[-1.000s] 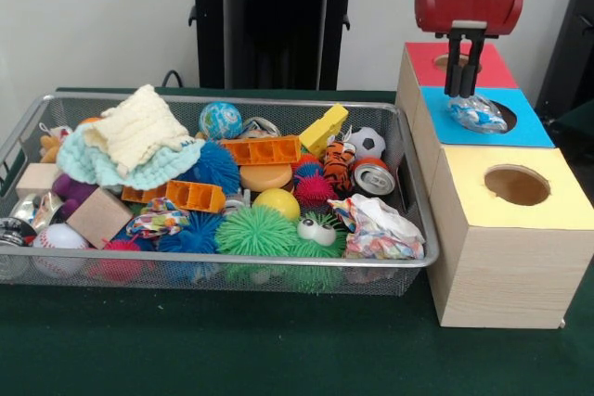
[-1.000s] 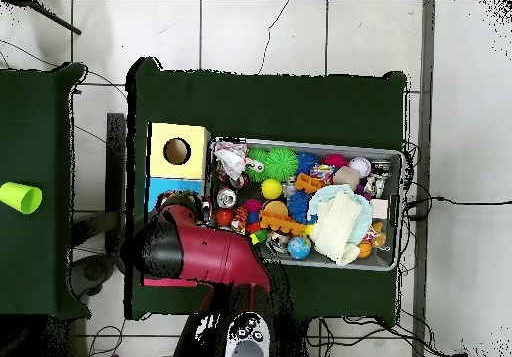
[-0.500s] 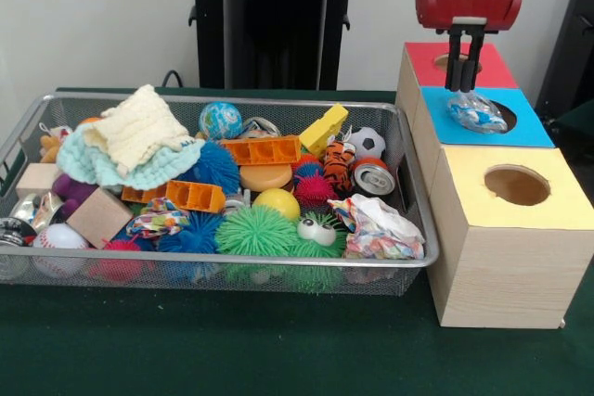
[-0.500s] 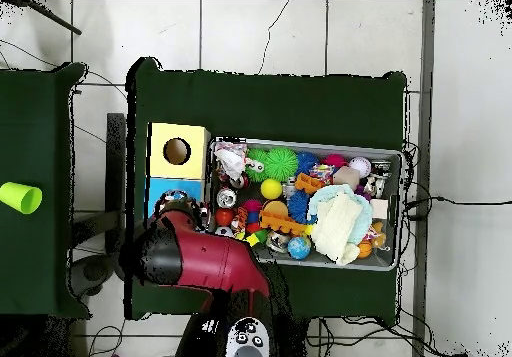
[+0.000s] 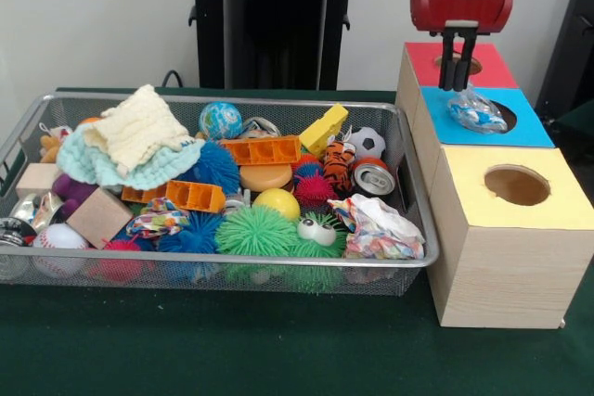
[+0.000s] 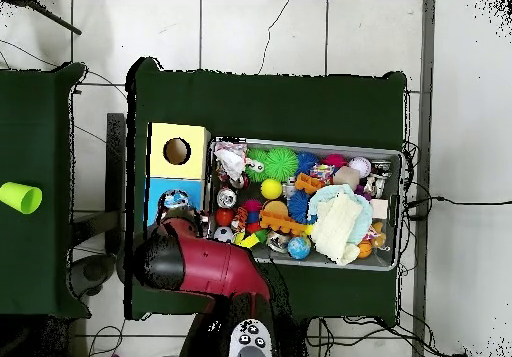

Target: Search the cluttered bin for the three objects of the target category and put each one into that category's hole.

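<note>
A: What carries everything here?
B: A dark green cloth-covered surface (image 5: 278, 350), bare along its front edge.
A: And behind it?
B: A plain white wall (image 5: 93, 16).
A: From above, what else shows?
B: A second green-covered surface (image 6: 40, 123) stands apart at the picture's left, with a lime-green plastic cup (image 6: 20, 197) on it near the picture's edge. Pale tiled floor (image 6: 260, 33) lies all round, and thin black cables (image 6: 455, 203) trail across the tiles at the right.

Wire-mesh metal bin (image 5: 232, 271); pale wood box (image 5: 506, 271); knitted cloth (image 5: 135, 127); crumpled glossy wrapper (image 5: 475, 112).
</note>
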